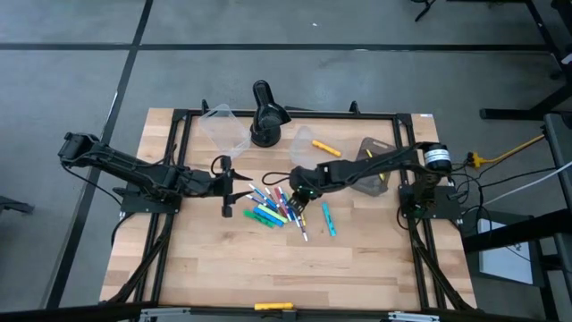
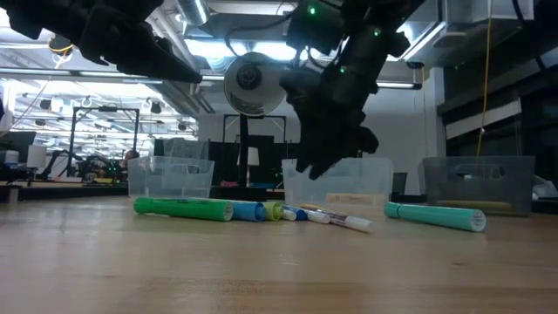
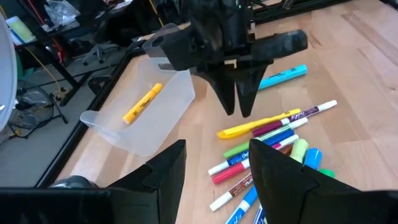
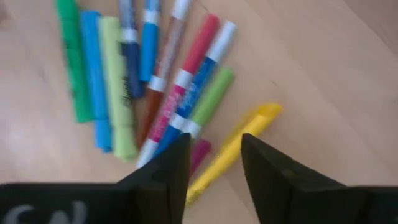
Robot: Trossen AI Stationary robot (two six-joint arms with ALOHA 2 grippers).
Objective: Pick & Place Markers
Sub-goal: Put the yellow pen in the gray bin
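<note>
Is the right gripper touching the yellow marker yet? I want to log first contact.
Apart. In the left wrist view the right gripper hangs above the yellow marker, with bare table showing between its fingertips and the marker.

From above, even overhead light falls on my wooden table [image 1: 268,268], bright and without harsh shadows. At table height, ceiling strip lights [image 2: 218,48] glare behind my arms, leaving them as dark silhouettes; the near tabletop is soft and out of focus. My right wrist picture is blurred, the markers [image 4: 155,93] smeared. My left wrist picture is sharper, my own fingers [image 3: 161,180] dark and blurry.
</note>
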